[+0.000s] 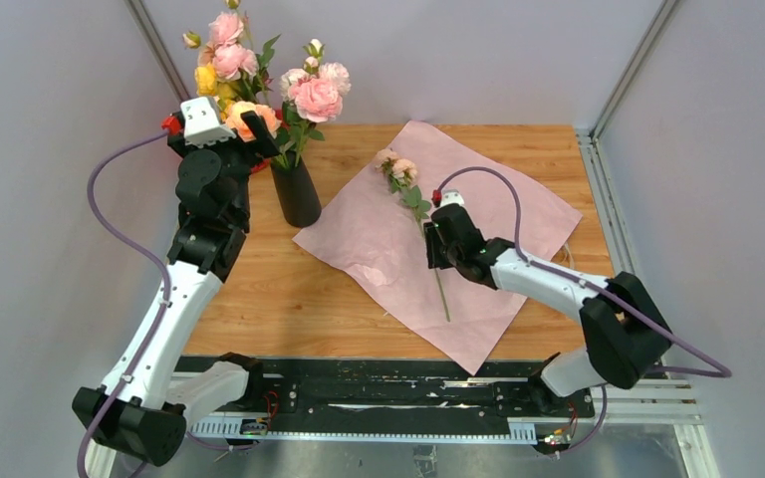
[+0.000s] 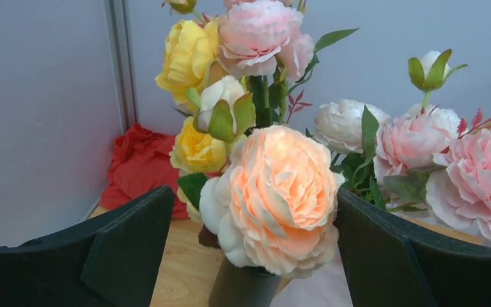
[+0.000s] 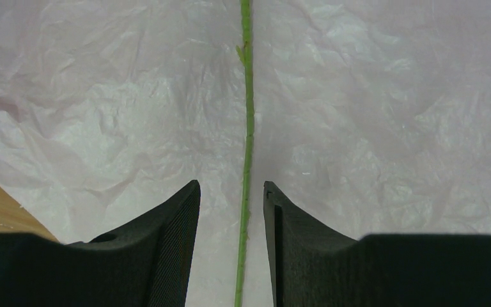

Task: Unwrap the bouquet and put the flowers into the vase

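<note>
Flowers (image 2: 195,150) are mostly up in vase (image 1: 297,199), at far-left of desk (image 1: 279,299). One stem (image 3: 248,128) is left flat on paper (image 1: 498,199), which is spread open mid-desk, so unwrapping is judged done. Step in hand is judged to be pickup of that stem.

Left tool (image 2: 252,195) is held up at bloom height by vase, jaws as wide as can be, nothing gripped. A peach rose (image 2: 275,192) sits between its fingers w/ a gap on the left only. A red cloth (image 2: 137,163) is seen behind, by the wall.

Right tool (image 3: 231,188) is lowered over paper, jaws part open and set astride the stem. A gap is seen on each side, so stem is not gripped yet. Whether fingertips touch paper can't be told.

Stem's long axis runs roughly far-to-near across paper, slightly diagonal. Its pink blooms (image 1: 396,167) point to far side, toward vase; cut end points to near edge, a bit right. In right wrist view it is lined up straight between the fingers, approx centred.

Next move, as judged: jaws to be closed on stem w/o pinching paper, stem to be lifted, turned cut-end down and carried to vase. Room at vase mouth is needed, so left tool should be cleared first.
</note>
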You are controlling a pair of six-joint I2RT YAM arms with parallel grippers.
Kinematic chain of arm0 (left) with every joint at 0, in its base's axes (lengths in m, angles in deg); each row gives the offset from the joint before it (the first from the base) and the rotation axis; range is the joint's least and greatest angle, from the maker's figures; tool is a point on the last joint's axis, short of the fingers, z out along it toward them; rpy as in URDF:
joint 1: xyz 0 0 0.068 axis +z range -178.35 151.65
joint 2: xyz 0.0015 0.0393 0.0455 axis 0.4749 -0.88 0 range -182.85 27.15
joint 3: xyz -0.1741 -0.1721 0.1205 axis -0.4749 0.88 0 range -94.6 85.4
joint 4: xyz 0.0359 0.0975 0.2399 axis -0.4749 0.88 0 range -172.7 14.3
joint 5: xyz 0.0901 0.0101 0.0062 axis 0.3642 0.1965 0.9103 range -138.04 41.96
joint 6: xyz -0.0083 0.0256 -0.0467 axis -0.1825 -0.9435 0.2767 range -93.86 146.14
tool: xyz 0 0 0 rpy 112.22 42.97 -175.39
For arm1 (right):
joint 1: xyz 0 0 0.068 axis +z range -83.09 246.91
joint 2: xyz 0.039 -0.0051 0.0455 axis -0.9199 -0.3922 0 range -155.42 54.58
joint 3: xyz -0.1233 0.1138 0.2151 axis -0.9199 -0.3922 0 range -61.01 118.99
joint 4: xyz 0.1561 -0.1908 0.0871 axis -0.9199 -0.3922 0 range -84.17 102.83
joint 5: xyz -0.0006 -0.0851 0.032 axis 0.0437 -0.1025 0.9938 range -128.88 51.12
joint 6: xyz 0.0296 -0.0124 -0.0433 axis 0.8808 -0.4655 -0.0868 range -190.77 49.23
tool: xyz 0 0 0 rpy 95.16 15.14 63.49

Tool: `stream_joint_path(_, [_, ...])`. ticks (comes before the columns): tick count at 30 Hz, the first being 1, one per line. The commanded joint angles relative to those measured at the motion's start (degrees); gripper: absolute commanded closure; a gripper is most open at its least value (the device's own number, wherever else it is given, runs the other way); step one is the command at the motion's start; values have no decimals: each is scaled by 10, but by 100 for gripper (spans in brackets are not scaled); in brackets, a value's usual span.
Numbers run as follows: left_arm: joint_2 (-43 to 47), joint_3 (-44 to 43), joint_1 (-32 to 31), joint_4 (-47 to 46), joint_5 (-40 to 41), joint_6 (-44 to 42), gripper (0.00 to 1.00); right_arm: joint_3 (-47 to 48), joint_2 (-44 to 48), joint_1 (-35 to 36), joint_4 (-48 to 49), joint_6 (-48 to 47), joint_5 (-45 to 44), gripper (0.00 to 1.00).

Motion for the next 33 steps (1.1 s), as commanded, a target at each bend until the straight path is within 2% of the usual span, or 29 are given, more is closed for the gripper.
stream_joint_path(1, [28,25,3,41,20,32,0,46,-56,-8,-27,3,-19,55])
stream_joint_path(7, [69,49,3,110,-6,75,0,60,-118,-8,-44,9,-25,55])
stream_joint_path(15, [124,102,3,128,-61,127,0,98,-170,-15,-40,14,-28,56])
stream_joint_path(24, [157,113,3,165,-68,125,0,195,-261,-32,-65,-5,-19,57])
stream_joint_path(33, [181,91,3,206,-89,119,0,225,-318,-44,-67,-5,-12,60])
